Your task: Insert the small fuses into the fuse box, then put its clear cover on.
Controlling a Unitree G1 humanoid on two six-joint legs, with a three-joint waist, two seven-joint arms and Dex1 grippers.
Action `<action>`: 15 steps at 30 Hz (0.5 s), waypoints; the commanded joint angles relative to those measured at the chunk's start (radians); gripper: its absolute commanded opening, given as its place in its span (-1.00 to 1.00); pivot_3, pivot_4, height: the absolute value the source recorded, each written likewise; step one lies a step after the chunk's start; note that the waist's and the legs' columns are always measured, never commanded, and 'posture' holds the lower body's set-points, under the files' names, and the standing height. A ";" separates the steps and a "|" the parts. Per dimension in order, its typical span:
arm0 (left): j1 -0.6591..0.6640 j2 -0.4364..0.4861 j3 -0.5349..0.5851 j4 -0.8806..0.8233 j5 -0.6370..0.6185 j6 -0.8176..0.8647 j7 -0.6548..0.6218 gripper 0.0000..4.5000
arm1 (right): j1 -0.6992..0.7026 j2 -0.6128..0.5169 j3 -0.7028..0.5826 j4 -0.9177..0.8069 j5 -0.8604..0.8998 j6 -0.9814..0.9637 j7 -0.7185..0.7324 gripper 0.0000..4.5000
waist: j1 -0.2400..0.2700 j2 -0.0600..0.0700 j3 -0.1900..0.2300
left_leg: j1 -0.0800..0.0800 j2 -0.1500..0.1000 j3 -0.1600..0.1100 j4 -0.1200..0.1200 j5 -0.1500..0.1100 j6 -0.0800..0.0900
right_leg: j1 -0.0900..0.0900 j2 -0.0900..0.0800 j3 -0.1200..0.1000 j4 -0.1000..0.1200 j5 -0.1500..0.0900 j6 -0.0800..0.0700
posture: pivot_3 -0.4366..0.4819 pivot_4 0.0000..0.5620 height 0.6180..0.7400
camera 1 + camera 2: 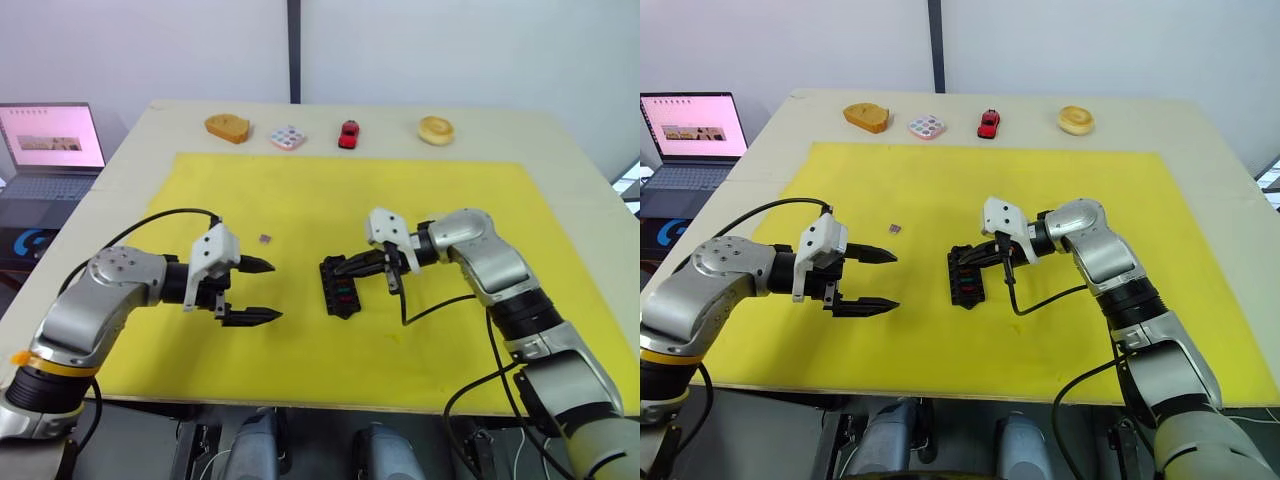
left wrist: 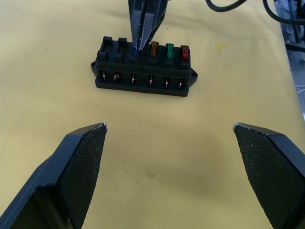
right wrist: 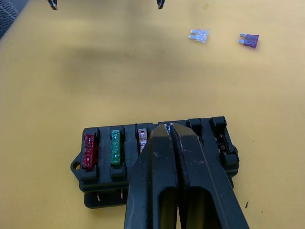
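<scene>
Fuse box (image 3: 157, 162): held red, green and amber fuses.
Right gripper (image 3: 169, 128): clenched on a blue fuse (image 2: 136, 52) at its slot.
Left gripper (image 1: 262, 291): spread wide, empty.
Risk: a tilted fuse could jam or drag the box.

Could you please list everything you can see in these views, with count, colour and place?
fuse box: one, black, mid yellow mat
seated fuses: red, green, amber
blue fuse: one, pinched over fourth slot
loose fuses: purple, clear-grey, on mat
toy car: one, red, far table edge
dotted tile: one, white, beside car
laptop: one, off table's left
left gripper: open, hovering
right gripper: shut on blue fuse
</scene>
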 commanded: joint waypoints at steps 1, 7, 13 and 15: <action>0.004 0.010 0.018 -0.015 0.000 -0.018 0.003 1.00 | 0.031 -0.018 0.044 0.034 -0.044 0.020 0.012 -0.97 | 0.000 0.000 0.000 | 0.002 0.000 0.000 0.000 0.000 0.000 | 0.001 0.000 0.000 0.000 0.000 0.000 | -0.05 -0.47 1.00; -0.011 0.004 0.036 0.019 -0.006 -0.018 0.010 1.00 | -0.016 0.011 -0.060 -0.013 0.071 0.080 0.005 -0.97 | -0.001 0.000 0.000 | 0.006 0.000 0.000 -0.003 0.000 0.000 | 0.006 0.000 0.000 -0.002 0.000 0.000 | -0.05 -0.47 1.00; -0.055 0.015 0.119 0.113 -0.057 0.022 0.019 1.00 | -0.051 -0.005 -0.181 -0.103 0.194 0.194 -0.027 -0.97 | -0.003 0.000 0.001 | 0.005 0.000 0.001 -0.005 0.000 0.000 | 0.007 0.000 0.001 -0.002 0.000 0.000 | -0.05 -0.47 1.00; -0.061 0.035 0.172 0.151 -0.080 0.044 0.019 1.00 | -0.032 -0.038 -0.233 -0.158 0.241 0.261 -0.046 -0.97 | -0.002 0.000 0.001 | 0.005 0.000 0.001 -0.005 0.000 0.000 | 0.007 0.000 0.001 -0.002 0.000 0.000 | -0.05 -0.47 1.00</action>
